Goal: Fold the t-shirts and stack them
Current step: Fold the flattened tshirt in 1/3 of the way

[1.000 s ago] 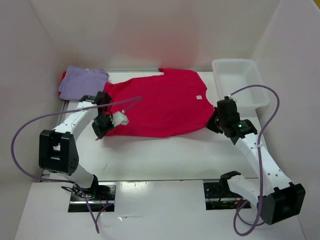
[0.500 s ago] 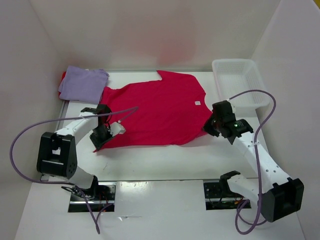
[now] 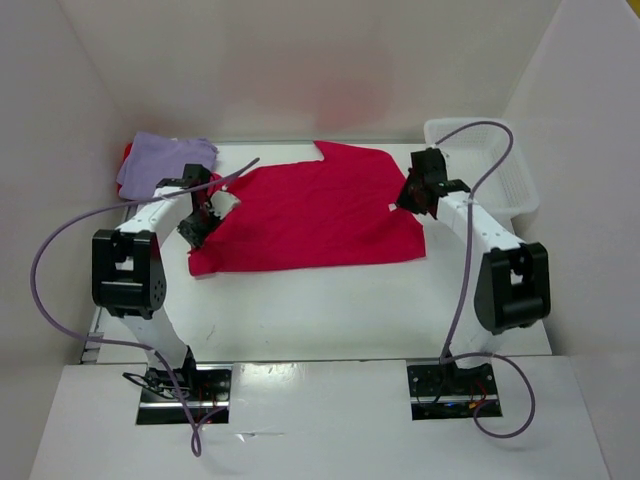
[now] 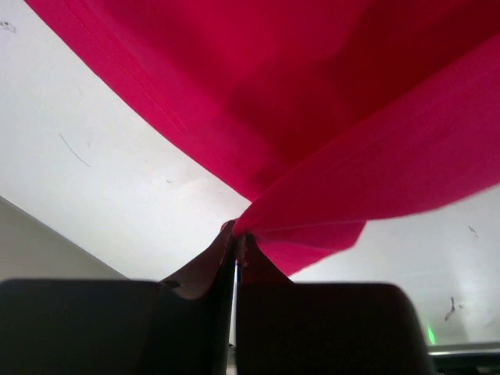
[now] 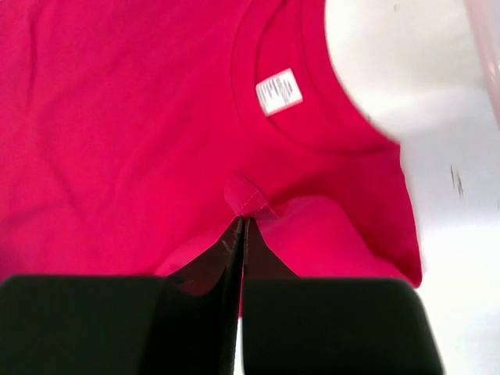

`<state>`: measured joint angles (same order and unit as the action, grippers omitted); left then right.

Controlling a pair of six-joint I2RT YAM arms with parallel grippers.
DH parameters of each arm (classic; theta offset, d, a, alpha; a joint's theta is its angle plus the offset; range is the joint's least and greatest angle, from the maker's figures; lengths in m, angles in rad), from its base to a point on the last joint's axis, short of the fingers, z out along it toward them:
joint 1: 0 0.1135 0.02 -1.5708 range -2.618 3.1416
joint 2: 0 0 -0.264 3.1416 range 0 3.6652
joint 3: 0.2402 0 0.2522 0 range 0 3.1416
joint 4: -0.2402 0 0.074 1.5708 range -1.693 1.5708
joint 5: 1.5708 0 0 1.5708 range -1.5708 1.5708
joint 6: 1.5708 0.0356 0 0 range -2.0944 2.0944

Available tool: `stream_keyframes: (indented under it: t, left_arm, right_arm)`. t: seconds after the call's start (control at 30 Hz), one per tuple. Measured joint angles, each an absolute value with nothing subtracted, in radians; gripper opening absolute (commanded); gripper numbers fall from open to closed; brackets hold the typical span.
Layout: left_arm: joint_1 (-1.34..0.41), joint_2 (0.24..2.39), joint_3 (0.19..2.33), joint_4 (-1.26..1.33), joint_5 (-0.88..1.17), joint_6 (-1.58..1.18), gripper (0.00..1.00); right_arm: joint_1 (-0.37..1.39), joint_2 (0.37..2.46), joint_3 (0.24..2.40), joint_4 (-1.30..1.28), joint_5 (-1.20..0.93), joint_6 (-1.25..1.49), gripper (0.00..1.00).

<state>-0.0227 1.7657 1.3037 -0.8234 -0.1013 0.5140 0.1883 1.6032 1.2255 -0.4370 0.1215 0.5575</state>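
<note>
Where it lies on the counter, crimson t-shirt: spread, creased — neck label showing.
Left hand: clamped on its edge.
Right hand: pinching cloth by collar.

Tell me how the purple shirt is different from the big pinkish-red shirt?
The purple shirt is pale lavender; the pinkish-red shirt is deep crimson. The purple shirt is folded small in the back left corner; the pinkish-red shirt lies spread wide across the middle. The left tool and right tool each pinch the pinkish-red shirt; neither holds the purple shirt. Both are soft cloth on the white table.
</note>
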Motion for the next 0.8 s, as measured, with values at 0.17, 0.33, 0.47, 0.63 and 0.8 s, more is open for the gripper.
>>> stream_keyframes:
  t: [0.17,0.33,0.47,0.63,0.8]
  left_arm:
    - [-0.024,1.843,1.346,-0.804,-0.154,0.512,0.00]
    - [-0.037,1.882,1.380,-0.775,-0.228,0.519,0.00]
    - [-0.050,1.906,1.381,-0.753,-0.282,0.524,0.00]
    - [-0.061,1.918,1.362,-0.727,-0.329,0.525,0.00]
    - [-0.063,1.934,1.360,-0.712,-0.349,0.527,0.04]
  right_arm:
    - [0.181,1.765,1.316,-0.395,0.121,0.505,0.00]
    - [0.155,1.838,1.353,-0.384,0.124,0.478,0.00]
    - [0.136,1.874,1.412,-0.382,0.134,0.455,0.00]
    - [0.135,1.923,1.518,-0.380,0.137,0.433,0.00]
    - [0.135,2.005,1.605,-0.382,0.125,0.419,0.03]
